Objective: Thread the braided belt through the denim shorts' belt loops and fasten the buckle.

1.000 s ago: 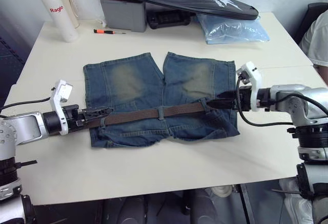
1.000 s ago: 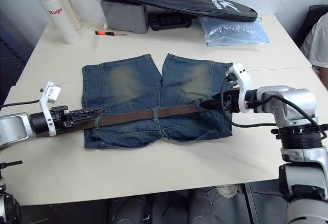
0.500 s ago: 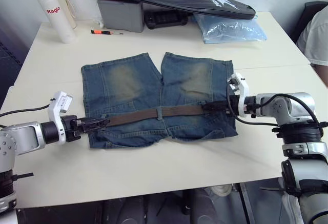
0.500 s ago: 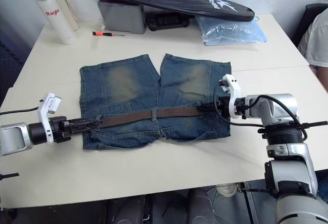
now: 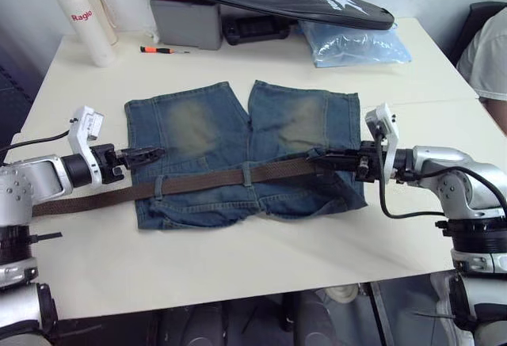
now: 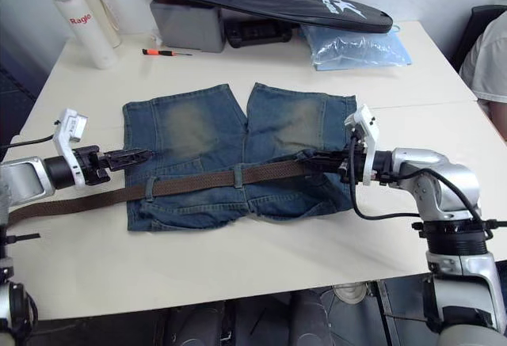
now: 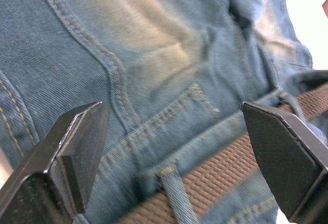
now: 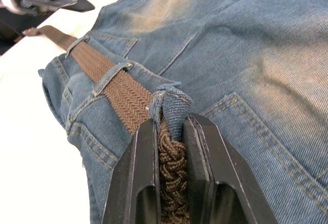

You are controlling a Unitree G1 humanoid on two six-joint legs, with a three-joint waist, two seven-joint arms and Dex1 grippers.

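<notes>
Fingers first: my right gripper (image 8: 171,131) is pinched shut on the braided belt (image 5: 214,178), with a bump of blue cloth squeezed at my fingertips too. That bump looks like one of the belt loops (image 8: 171,106), but I cannot tell for sure. My left gripper (image 7: 174,147) has its fingers spread wide and holds nothing. It floats just above the denim shorts (image 5: 238,136), and the belt runs under it and a little to the side.

Going out from my right fingers, the belt lies across the waistband. It goes under a loop in the middle (image 5: 248,174) and another loop (image 5: 159,184) close to my left fingers. Then it slides off the shorts and lies on the table (image 5: 238,259) below my left arm. I cannot see the buckle.

The belt is soft and floppy. It bends like rope, so pushing it will just make it fold. I think pulling works better. It is rough and woven, so it should not slip much. The shorts are light and bunch up easily when I tug. I think my left fingers should take the belt right beside the nearest loop.
</notes>
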